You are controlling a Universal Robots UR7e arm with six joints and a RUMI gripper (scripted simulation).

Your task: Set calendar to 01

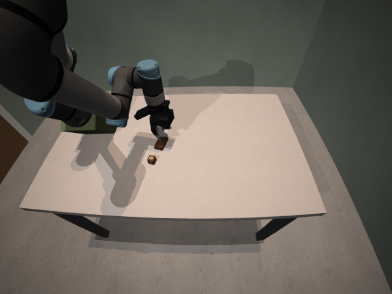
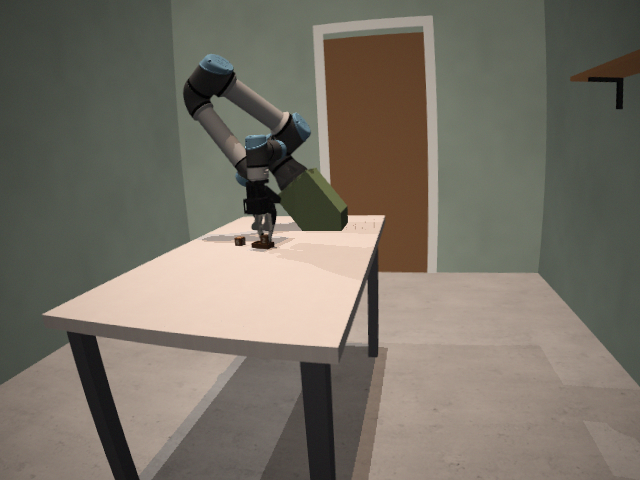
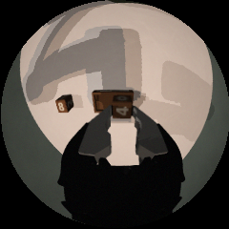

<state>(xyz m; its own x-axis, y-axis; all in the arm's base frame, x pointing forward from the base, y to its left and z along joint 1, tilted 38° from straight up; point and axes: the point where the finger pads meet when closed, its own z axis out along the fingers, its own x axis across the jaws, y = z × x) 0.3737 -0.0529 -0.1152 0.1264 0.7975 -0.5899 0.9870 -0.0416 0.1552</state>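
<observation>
The small brown tray lies on the table. My gripper points down at one end of it and is shut on a brown cube. In the wrist view this cube shows a 4 on the face towards the camera and a round digit, perhaps 0, on its darker face. It is at the tray's right end there; whether it sits flat is hidden. A second cube rests on the table beside the tray's other end, with an 8 facing the wrist camera. The month's name is not readable.
The green block-shaped base stands at the table's far left corner in the top view. The arm reaches over the table's left part. A wall shelf and a brown door are away from the table.
</observation>
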